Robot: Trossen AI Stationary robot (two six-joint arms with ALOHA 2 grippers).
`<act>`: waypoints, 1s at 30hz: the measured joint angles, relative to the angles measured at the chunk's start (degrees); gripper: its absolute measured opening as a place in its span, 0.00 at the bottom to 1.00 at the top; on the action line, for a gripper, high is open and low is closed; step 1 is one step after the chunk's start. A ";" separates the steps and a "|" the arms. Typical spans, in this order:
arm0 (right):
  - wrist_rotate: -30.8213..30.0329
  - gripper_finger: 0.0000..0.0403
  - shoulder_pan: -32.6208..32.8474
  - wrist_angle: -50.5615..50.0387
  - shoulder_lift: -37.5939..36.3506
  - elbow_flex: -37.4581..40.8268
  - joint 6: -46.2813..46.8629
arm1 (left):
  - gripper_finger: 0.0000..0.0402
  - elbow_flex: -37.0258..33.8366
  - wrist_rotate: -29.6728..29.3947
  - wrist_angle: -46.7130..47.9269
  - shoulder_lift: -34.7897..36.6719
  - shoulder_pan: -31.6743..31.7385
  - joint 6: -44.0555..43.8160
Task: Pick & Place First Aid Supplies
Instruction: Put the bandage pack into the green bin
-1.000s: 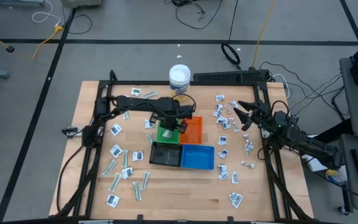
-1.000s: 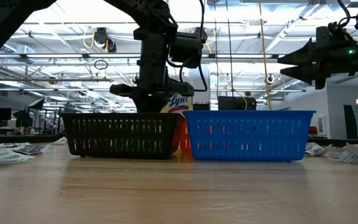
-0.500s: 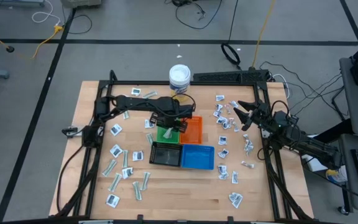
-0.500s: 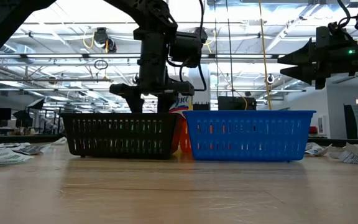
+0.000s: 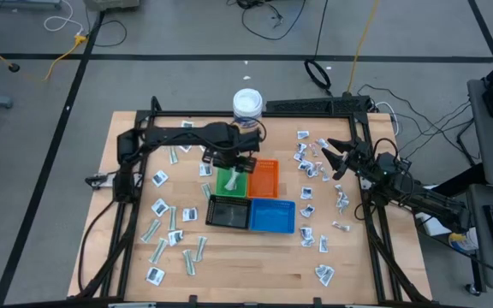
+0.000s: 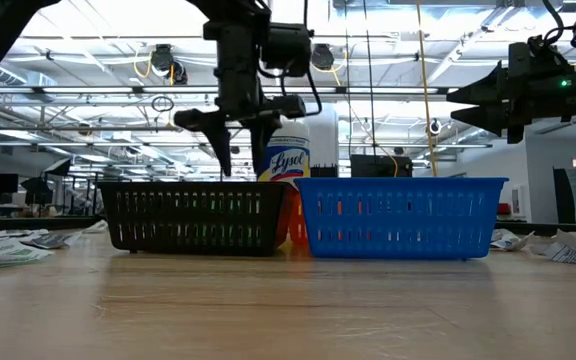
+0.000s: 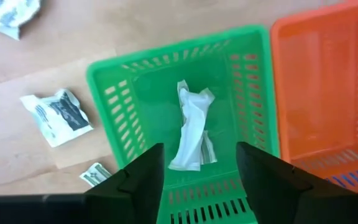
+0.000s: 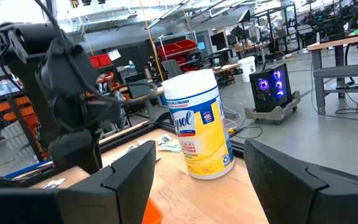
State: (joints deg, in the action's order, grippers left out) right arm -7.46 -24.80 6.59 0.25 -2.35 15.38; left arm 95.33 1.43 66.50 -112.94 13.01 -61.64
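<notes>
Left gripper (image 5: 232,164) hangs above the green tray (image 7: 114,106), jaws apart and empty; in the left wrist view its two dark fingers (image 7: 143,180) frame the tray with nothing between them. One pale wrapped strip (image 7: 190,127) lies crumpled on the green tray floor, roughly centre, touching no wall that I can make out. Right gripper (image 5: 334,159) sits at 3 o'clock of the tray cluster, raised off the table, jaws wide and empty, waiting. Trays form a tight block near table centre: green at 11 o'clock of the block, orange tray (image 5: 264,177) at 1 o'clock, black tray (image 5: 228,211) at 7 o'clock, blue tray (image 5: 272,216) at 5 o'clock. The orange tray looks empty in the wrist view, as far as its floor shows; the blue and black trays show nothing I can identify from above, the black too dark to be sure. Tub (image 5: 247,105) stands upright at 12 o'clock of the block, near the table's far edge. Progress, by judgement: early. One strip is binned; nearly everything is left. Packets (image 5: 159,208) and strips lie scattered from 8 to 10 o'clock of the trays, and another cluster of packets (image 5: 308,168) lies between the trays and the right gripper, running down to 5 o'clock. The low view shows only tray walls, no contents. Next likely step: the left arm goes for a loose packet near the green tray (image 7: 59,116).
</notes>
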 joint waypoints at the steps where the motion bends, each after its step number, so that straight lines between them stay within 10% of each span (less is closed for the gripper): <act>1: 0.00 0.60 0.00 0.01 -0.02 -0.01 0.00 | 0.48 0.00 0.00 0.05 0.42 0.22 0.15; 12: 0.01 0.60 -0.01 0.00 -0.02 -0.01 0.01 | 0.43 -2.13 0.18 1.20 2.87 4.59 5.40; 30: 0.00 0.60 -0.01 0.00 -0.01 -0.01 0.00 | 0.53 -34.65 -3.11 -4.27 28.10 23.15 11.91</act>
State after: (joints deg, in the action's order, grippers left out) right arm -7.46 -24.81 6.59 0.24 -2.36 15.38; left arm 60.67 -1.68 62.23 -84.84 36.16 -49.72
